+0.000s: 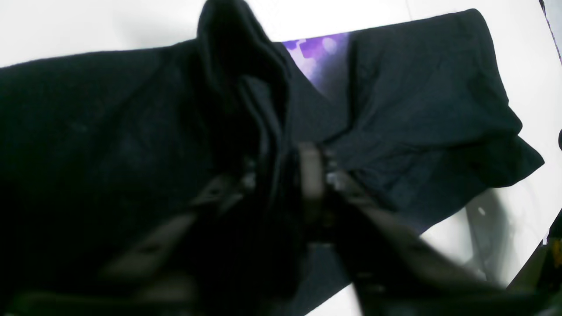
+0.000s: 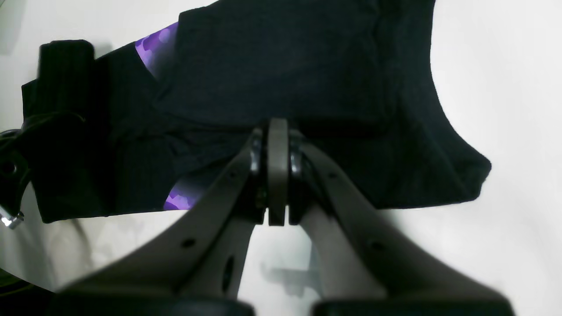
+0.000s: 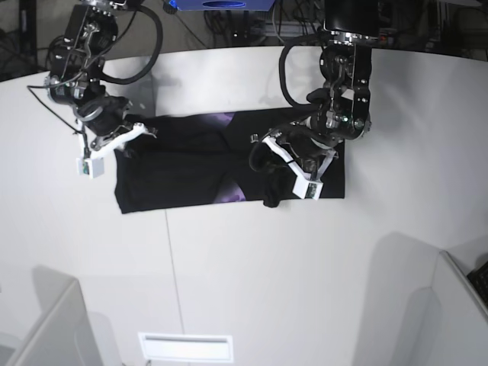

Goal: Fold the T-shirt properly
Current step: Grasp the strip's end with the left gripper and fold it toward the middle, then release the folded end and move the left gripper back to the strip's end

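The white round-edged tabletop fills the base view, with the large black short-sleeved cloth T-shirt lying folded into a wide band just above its middle, long axis running from 9 to 3 o'clock. Slivers of purple print show at the band's 12 o'clock edge and again at its 6 o'clock edge.

The left gripper sits over the shirt's 3 o'clock half. In the left wrist view a ridge of black cloth stands up between the two fingers, which are somewhat apart; blur keeps me from telling whether they pinch it.

The right gripper is at the shirt's 9 o'clock end. In the right wrist view its pads are pressed flat together at the shirt's edge; whether any cloth is caught between them is not clear.

No containers show on the tabletop.
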{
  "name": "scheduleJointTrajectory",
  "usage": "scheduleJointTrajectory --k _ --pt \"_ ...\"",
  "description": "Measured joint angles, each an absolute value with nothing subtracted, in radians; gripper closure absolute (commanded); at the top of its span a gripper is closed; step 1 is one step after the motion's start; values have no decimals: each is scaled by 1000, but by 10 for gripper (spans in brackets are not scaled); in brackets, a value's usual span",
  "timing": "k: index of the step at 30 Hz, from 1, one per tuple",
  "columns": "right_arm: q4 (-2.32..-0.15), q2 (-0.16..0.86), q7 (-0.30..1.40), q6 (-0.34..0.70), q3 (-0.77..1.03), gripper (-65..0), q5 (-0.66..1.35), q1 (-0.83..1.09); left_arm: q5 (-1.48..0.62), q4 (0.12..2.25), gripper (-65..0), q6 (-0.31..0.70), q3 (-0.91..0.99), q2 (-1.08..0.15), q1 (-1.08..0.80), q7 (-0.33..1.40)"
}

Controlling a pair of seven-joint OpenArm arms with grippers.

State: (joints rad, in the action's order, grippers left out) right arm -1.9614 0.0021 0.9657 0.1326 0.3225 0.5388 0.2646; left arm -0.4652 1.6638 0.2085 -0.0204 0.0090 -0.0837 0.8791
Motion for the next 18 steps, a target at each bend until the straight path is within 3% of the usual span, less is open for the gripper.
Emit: scheduleJointTrajectory --k 3,5,12,15,18 --pt "-1961 2 966 133 323 0 539 265 -467 1664 -383 209 -21 42 -83 879" --pt "-1961 2 966 133 323 0 539 265 -469 1664 -433 209 -21 67 -84 879" --pt "-1961 2 966 133 328 0 540 263 -462 1666 -441 208 -141 98 -76 882" --pt "-1961 -6 976 133 393 0 544 235 -478 1719 -349 213 -165 94 -76 879" --pt "-1961 8 1000 132 430 0 539 200 -482 1782 -117 216 -78 24 -113 875"
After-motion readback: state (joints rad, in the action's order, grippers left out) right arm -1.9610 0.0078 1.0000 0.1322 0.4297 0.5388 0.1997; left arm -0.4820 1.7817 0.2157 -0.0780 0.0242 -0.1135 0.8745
